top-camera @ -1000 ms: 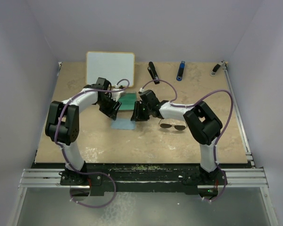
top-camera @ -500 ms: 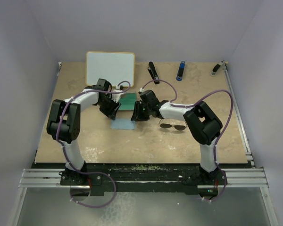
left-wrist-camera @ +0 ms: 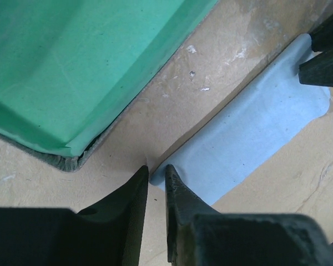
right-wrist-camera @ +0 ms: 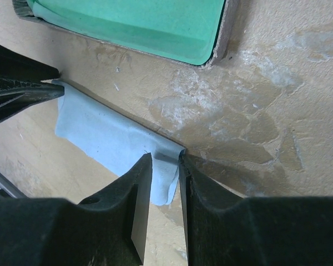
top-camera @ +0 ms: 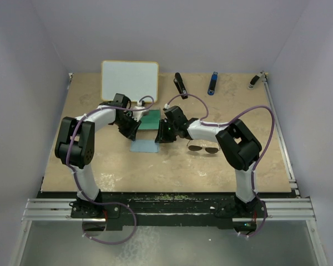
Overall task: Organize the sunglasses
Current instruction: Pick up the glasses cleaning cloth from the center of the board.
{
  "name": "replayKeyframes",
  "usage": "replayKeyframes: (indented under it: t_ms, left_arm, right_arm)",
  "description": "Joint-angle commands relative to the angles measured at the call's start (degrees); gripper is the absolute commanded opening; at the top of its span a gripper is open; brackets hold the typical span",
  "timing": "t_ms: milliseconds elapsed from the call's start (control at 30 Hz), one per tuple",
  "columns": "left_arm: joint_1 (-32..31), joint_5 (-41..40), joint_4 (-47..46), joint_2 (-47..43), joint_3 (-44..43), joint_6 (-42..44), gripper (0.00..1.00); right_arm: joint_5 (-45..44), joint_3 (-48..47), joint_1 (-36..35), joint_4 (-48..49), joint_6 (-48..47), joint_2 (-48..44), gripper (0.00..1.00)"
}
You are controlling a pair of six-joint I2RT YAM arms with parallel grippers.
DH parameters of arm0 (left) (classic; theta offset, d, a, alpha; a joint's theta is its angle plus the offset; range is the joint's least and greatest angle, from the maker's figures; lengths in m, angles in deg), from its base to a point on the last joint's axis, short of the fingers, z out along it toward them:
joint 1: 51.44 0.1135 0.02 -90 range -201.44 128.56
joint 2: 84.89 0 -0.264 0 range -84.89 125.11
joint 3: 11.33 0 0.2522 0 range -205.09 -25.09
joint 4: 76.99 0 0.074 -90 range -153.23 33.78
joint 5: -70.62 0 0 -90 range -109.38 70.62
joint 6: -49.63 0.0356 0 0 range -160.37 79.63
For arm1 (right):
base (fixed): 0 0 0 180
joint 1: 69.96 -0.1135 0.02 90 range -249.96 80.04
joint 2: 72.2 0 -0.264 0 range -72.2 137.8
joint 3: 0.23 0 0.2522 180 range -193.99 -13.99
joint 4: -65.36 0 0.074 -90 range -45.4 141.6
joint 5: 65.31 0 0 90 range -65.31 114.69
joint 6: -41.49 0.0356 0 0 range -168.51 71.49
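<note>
Left pincer (left-wrist-camera: 156,173) is closed to a thin slit on one corner of the light-blue fabric cloth (top-camera: 144,146). Right pincer (right-wrist-camera: 165,162) is likewise nearly shut, still closing around the opposite end. The step in hand appears to be handling this cloth beside the open grey case with green lining (top-camera: 150,118); both ends should travel level and together, without dragging. The dark wire-framed aviator sunglasses (top-camera: 203,147) lie untouched mid-counter, near the right pincer on its right-edge side.

White arms (top-camera: 97,117), black joints (top-camera: 76,147) — looping purple cables (top-camera: 265,109).
</note>
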Motion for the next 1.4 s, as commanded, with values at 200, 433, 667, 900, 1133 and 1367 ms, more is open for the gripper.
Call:
replayKeyframes:
  t_ms: [200, 433, 667, 900, 1133, 1367]
  left_arm:
    - [0.04, 4.34, 2.20, 1.78, 2.44, 2.75, 0.04]
    - [0.04, 3.21, 1.95, 1.04, 1.72, 1.55, 0.04]
    - [0.05, 2.20, 2.49, -0.80, 0.28, 0.77, 0.04]
    - [0.11, 1.02, 2.89, -2.91, -1.07, -0.35, 0.04]
    - [0.07, 0.64, 3.78, -3.95, -2.48, -1.19, 0.04]
    - [0.03, 1.28, 4.21, -2.63, -2.91, -1.09, 0.04]
  right_arm:
    - [0.07, -1.50, -0.48, -2.73, -1.61, 1.88, 0.20]
    - [-0.85, -2.01, -0.60, -3.15, -1.61, 1.63, 0.00]
    - [-3.20, -2.25, -0.61, -3.73, -1.43, -0.64, 0.00]
    - [-6.03, -2.22, -0.56, -4.79, -1.43, -3.01, 0.00]
    - [-7.26, -2.28, -0.62, -5.32, -1.43, -4.36, 0.00]
    - [-6.63, -2.75, -0.56, -5.06, -1.98, -3.13, 0.32]
